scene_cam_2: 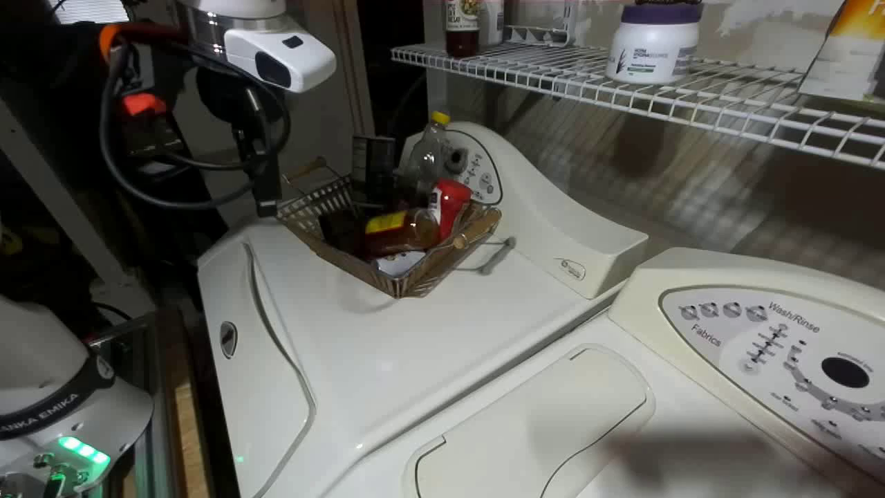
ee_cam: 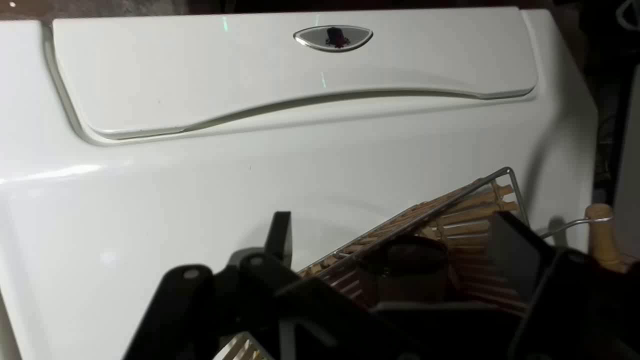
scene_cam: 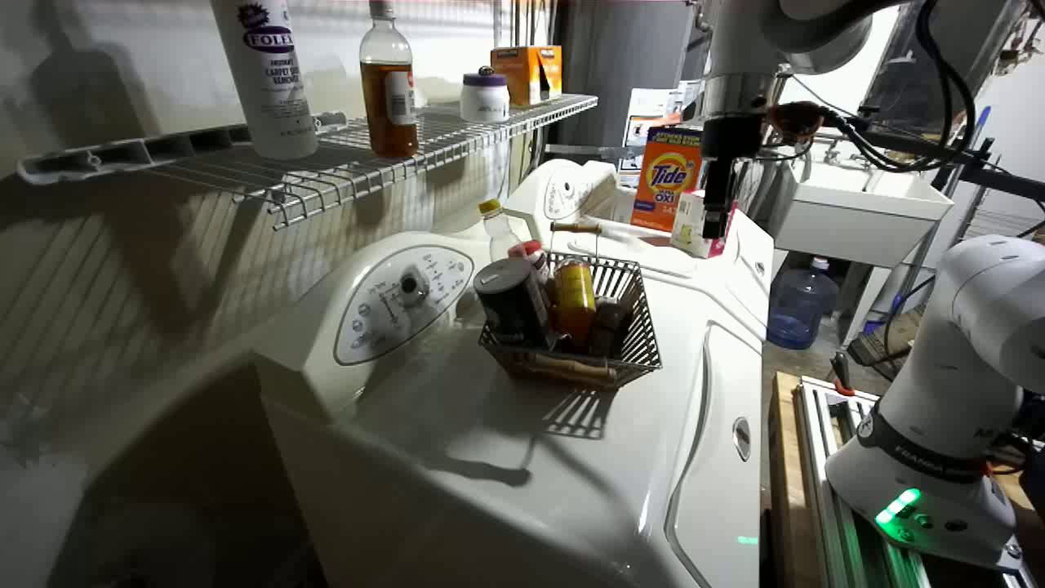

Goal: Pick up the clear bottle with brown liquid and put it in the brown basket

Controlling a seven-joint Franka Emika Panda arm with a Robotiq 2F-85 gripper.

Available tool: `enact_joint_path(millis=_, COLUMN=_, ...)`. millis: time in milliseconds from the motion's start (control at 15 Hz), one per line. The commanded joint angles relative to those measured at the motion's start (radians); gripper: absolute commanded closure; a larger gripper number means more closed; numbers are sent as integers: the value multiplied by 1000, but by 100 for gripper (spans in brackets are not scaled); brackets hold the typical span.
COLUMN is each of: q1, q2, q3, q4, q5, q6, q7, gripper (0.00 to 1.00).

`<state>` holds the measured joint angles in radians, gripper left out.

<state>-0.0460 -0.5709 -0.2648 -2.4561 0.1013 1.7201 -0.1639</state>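
Note:
The clear bottle with brown liquid [scene_cam: 390, 106] stands upright on the wire shelf in an exterior view. Its lower part also shows on the shelf [scene_cam_2: 462, 34], its top cut off by the frame edge. The brown basket [scene_cam: 641, 343] sits on the white machine top with several items in it; it shows in both exterior views [scene_cam_2: 352, 266] and in the wrist view [ee_cam: 467, 215]. My gripper [scene_cam: 716, 222] points down near the basket, away from the shelf [scene_cam_2: 268, 204]. In the wrist view, its fingers [ee_cam: 393, 216] are spread with nothing held, over a dark round-lidded item.
The wire shelf [scene_cam: 457, 147] also holds a tall white bottle [scene_cam: 269, 82], a purple-lidded jar [scene_cam: 485, 96] and an orange box [scene_cam: 526, 73]. A yellow-capped clear bottle [scene_cam: 498, 231] stands at the basket. A Tide box [scene_cam: 665, 175] and white-pink box [scene_cam: 694, 224] stand beyond the basket.

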Motion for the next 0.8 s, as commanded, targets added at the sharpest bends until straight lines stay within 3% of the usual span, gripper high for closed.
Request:
enact_joint_path(millis=0, q1=-31, q2=5, q3=26, q4=2, q5=13, q6=-3, q7=-14, gripper=0)
enact_joint_path(millis=333, q1=-10, q2=21, q3=57, q4=23, q5=14, q6=11, q7=-14, gripper=0)
enact_joint_path(millis=733, q1=92, q2=67, q3=249, q4=137, q5=-27, q6=43, q7=7, gripper=0)
